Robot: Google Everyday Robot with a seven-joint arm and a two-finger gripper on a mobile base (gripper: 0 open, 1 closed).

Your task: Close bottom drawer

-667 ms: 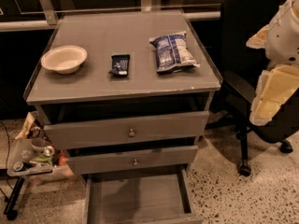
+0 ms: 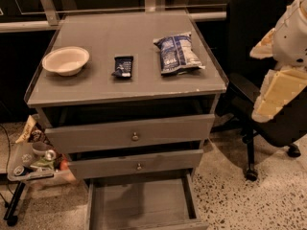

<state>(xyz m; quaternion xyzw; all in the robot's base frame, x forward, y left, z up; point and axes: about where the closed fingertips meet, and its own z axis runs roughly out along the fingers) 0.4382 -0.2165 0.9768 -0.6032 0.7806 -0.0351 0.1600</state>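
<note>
The bottom drawer (image 2: 141, 202) of the grey cabinet is pulled far out at the bottom of the camera view. Its plain grey tray is empty, and its front panel is cut off by the frame's lower edge, so the knob is out of view. The medium drawer (image 2: 136, 164) and the widest drawer (image 2: 132, 133) above it each stand slightly out and show a round knob. Only my white and cream gripper shows at the right edge, apart from the cabinet.
On the cabinet top (image 2: 96, 87) lie a white bowl (image 2: 65, 60), a small dark packet (image 2: 123, 66) and a blue chip bag (image 2: 176, 52). A black office chair (image 2: 259, 56) stands to the right. A cart with clutter (image 2: 33, 162) stands at the left on the speckled floor (image 2: 249, 200).
</note>
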